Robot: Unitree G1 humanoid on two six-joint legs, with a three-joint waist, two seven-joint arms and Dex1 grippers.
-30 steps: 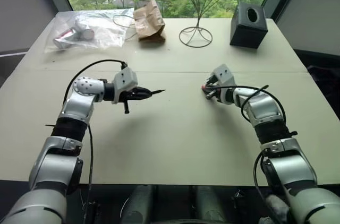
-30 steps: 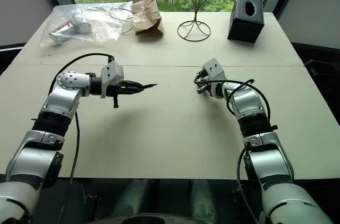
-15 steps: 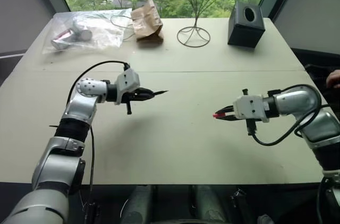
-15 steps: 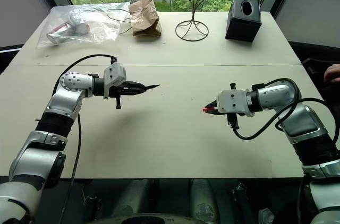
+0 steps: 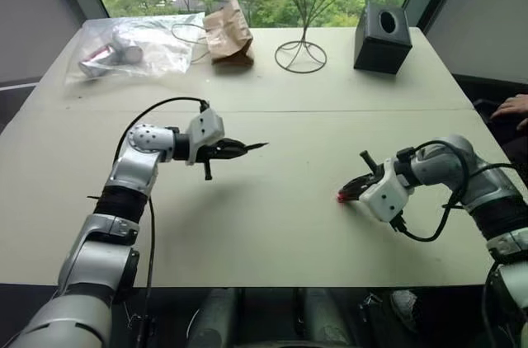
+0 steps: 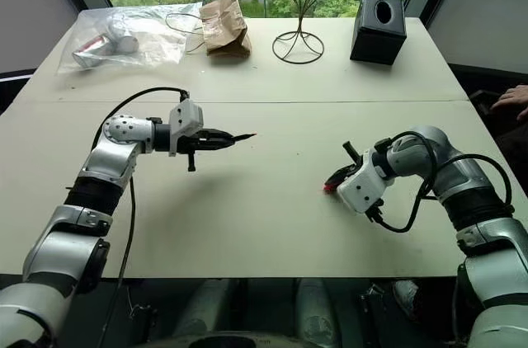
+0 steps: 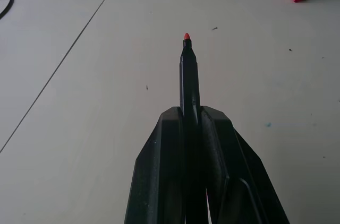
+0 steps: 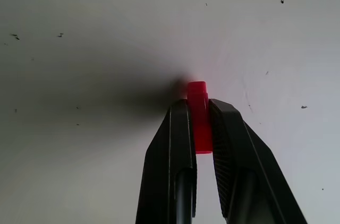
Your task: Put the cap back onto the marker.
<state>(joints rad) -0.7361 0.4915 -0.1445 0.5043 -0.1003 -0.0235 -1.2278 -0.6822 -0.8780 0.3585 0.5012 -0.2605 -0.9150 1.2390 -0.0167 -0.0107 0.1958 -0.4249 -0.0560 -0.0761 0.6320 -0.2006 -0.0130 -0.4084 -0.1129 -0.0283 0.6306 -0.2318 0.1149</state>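
Observation:
The marker (image 5: pixel 252 147) is a slim black stick with a small red tip. My left gripper (image 5: pixel 234 149) is shut on it, and it juts out to the right above the left half of the table (image 5: pixel 272 224). The left wrist view shows the marker (image 7: pixel 189 75) sticking out between the shut fingers (image 7: pixel 162 149). The cap (image 5: pixel 342 196), a tiny red cylinder, is pinched in my right gripper (image 5: pixel 350 192), which tilts down over the table's near right with the cap just above the surface. In the right wrist view the cap (image 8: pixel 198 115) pokes out past the fingertips. Marker tip and cap are well apart.
Along the far edge stand a clear plastic bag with items (image 5: pixel 136 43), a crumpled brown paper bag (image 5: pixel 229 30), a wire stand (image 5: pixel 304 55) and a black box (image 5: pixel 384 26). A person's hand (image 5: pixel 511 107) rests at the right edge. A seam crosses the table.
My right gripper has drawn back toward the near right with the cap and rolled over, now tilting down at the table. The left gripper and marker have stayed almost still.

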